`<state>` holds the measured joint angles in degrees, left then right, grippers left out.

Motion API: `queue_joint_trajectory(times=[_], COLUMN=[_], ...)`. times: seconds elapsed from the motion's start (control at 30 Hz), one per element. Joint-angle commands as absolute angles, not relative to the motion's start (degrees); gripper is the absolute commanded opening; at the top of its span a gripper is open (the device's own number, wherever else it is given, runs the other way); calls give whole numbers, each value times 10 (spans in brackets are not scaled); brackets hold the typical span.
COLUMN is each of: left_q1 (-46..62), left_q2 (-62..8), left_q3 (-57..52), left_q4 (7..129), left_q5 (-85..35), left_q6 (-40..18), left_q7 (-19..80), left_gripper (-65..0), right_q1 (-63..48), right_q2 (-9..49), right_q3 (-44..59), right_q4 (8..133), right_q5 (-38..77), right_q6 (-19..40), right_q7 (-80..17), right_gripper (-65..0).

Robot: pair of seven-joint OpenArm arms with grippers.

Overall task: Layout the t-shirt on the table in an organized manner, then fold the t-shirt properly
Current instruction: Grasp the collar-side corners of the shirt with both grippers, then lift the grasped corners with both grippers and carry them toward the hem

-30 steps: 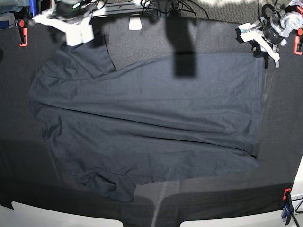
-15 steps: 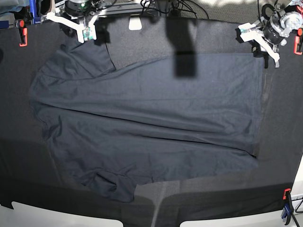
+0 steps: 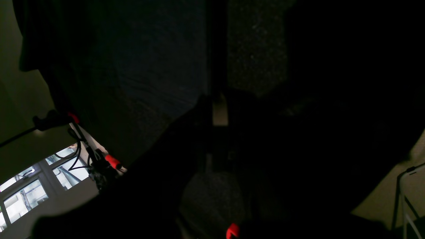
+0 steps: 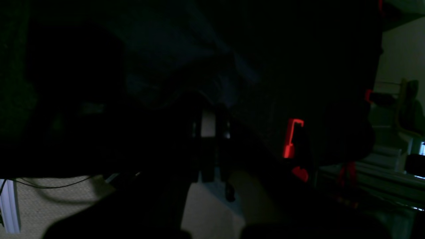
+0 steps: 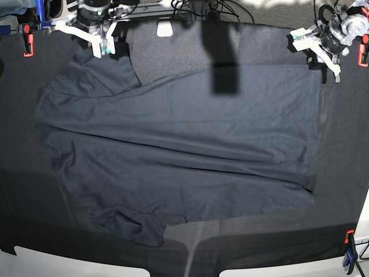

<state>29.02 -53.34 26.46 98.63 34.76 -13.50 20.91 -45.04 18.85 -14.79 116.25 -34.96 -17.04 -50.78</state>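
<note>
The dark navy-grey t-shirt (image 5: 184,144) lies spread flat across the table (image 5: 340,173), collar end to the left and hem to the right. One sleeve lies at the far left, and the other is bunched near the front edge. My right gripper (image 5: 105,49) hovers shut at the far left, just over that sleeve's outer edge, with nothing visibly held. My left gripper (image 5: 333,72) is shut at the far right, beside the hem's far corner and just off the fabric. Both wrist views are nearly black; each shows a pale fingertip piece (image 3: 219,113) (image 4: 208,127) over dark cloth.
Orange clamps (image 5: 26,40) (image 5: 363,49) grip the far corners, and an orange and blue one (image 5: 349,245) grips the front right. A white block (image 5: 165,27) and cables sit along the back edge. A dark shadow (image 5: 223,57) falls across the shirt's far side.
My right gripper has come down a little, still over the sleeve's edge, and its jaws have gone from spread wide to shut. The left arm and the shirt have not moved.
</note>
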Motion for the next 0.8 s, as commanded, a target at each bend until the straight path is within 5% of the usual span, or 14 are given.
queue_joint_trajectory(times=[0.0, 0.27, 0.6, 0.77], left_q1=[294, 293, 293, 293], left_q2=[-542, -542, -542, -542], left_q3=[265, 264, 264, 264], left_q4=[986, 986, 987, 987], left_q5=[340, 345, 448, 471], left_q6=[-146, -125, 55, 99], left_q7=[213, 219, 291, 291], left_gripper=[-650, -650, -650, -650], right_q1=[-454, -445, -322, -264], right_q2=[190, 190, 190, 190], right_q3=[-146, -146, -146, -146], right_q4=[1173, 1174, 1174, 1174], right_q5=[-378, -454, -399, -329], right_q6=[-162, -156, -132, -88], right_q7=[-502, -484, -473, -469], right_gripper=[-650, -650, -650, -650])
